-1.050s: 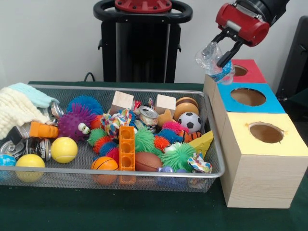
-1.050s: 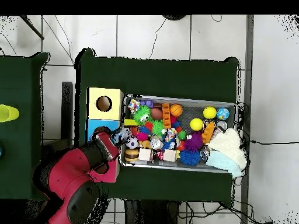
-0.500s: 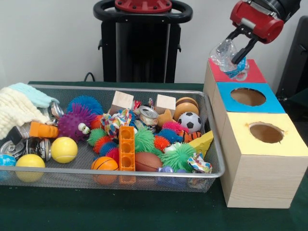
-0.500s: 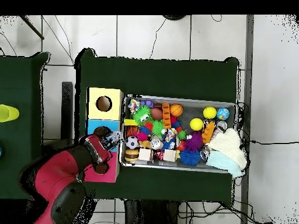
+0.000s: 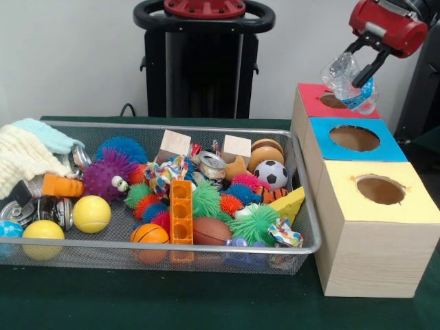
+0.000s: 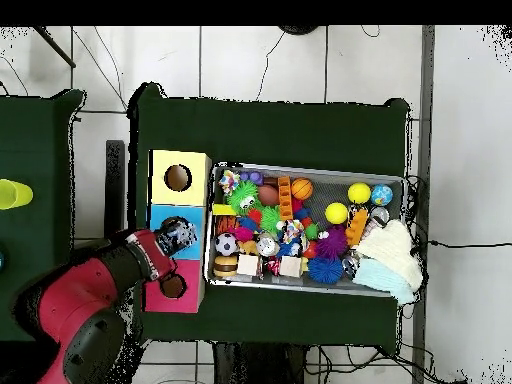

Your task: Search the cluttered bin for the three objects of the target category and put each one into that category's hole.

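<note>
Nearest in the front view: yellow box (image 5: pixel 381 227), hole empty. Beside it the wire bin (image 5: pixel 206 245), still packed, nothing in it moved since half a second ago: orange block (image 5: pixel 181 213) upright at the front, basketball (image 5: pixel 149 234) and football (image 5: pixel 210 231) just beside it, yellow ball (image 5: pixel 91 214) to the left, purple spiky toy (image 5: pixel 108 174) behind, soccer ball (image 5: pixel 271 174) near the right wall, cloth (image 5: pixel 24 157) draped over the left end, cans (image 5: pixel 55 210) under it.

Next back, blue box (image 5: pixel 356 139), hole empty. Farthest, red box (image 5: pixel 317 104).

My gripper (image 5: pixel 362 64) is clenched on the crushed bottle (image 5: pixel 348 80), clear plastic with a blue label. Bottle hangs in the air over the blue box, not touching it. Half a second ago it sat lower and further left, in front of the red top; a second ago it was out at the bin's edge. Now it is higher and further right, above the blue hole.

Overhead: gripper (image 6: pixel 172 238) and bottle (image 6: pixel 177 236) lie near the blue/red seam, and the red hole (image 6: pixel 172 285) shows uncovered. Arm has swung away from the bin.
</note>
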